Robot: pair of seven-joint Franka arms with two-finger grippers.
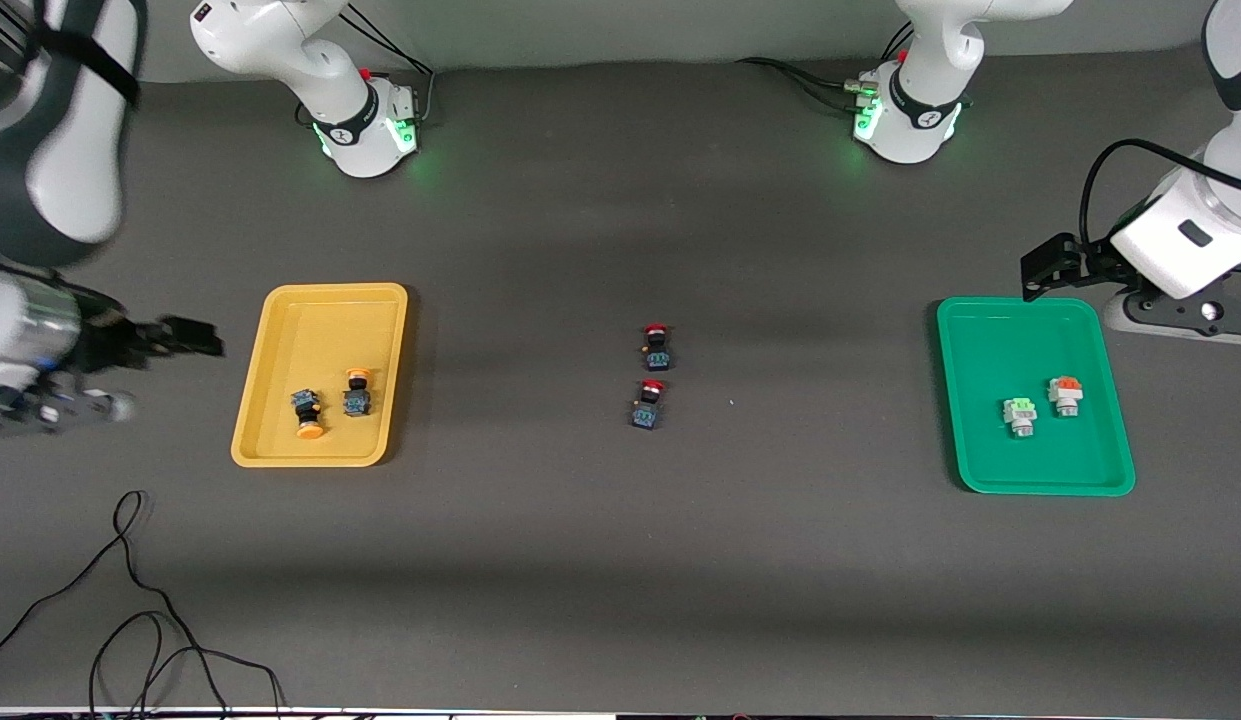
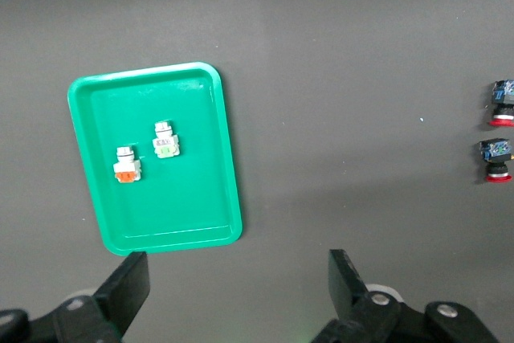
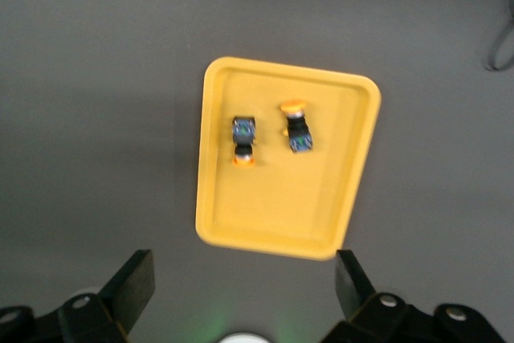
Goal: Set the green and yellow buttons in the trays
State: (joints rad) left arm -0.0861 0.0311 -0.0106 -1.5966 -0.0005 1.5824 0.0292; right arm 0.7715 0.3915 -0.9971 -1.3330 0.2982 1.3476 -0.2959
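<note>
Dark grey table (image 1: 620, 560), matte, with loose black cables (image 1: 130, 620) at its edge nearest the front camera, toward the right arm's end.

Yellow tray (image 1: 325, 300): at 9 o'clock of the table's centre, toward the right arm's end. Holds two dark-bodied buttons with yellow-orange caps (image 1: 307, 412) (image 1: 356, 394), side by side, not touching, lying on their sides.

Green tray (image 1: 1030, 330): at 3 o'clock of centre, toward the left arm's end. Holds two white-grey buttons, one with a light green block (image 1: 1020, 414), one with an orange block (image 1: 1065, 393), near each other, apart.

Two dark red-capped switches (image 1: 657, 346) (image 1: 648, 402): on the bare table near centre, between the trays, one nearer the front camera than the other.

Right claw (image 1: 185, 337): fingers (image 3: 132, 287) spread wide, empty, raised over bare table just beside the yellow tray.

Left claw (image 1: 1050, 265): fingers (image 2: 128, 287) spread wide, empty, raised by the green tray's 12 o'clock edge.
</note>
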